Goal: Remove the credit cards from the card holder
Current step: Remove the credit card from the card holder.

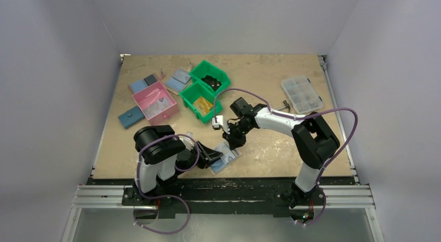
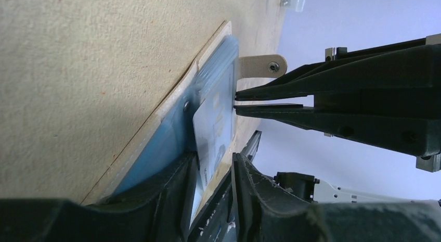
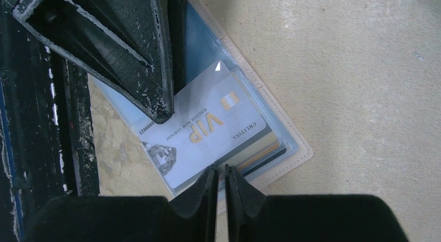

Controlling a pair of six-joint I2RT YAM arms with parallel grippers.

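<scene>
Currently both claws meet at the open card holder (image 1: 227, 156), which lies at the counter's (image 1: 270, 75) near edge between the 2 arms.
1 silver VIP card (image 3: 208, 122) sticks partly out of its slot. The left claw (image 2: 216, 166) is spread, straddling the card's left end. The right claw (image 3: 220, 172) shows only a thin slit, with its tips at the card's edge; I cannot tell whether it pinches.
</scene>
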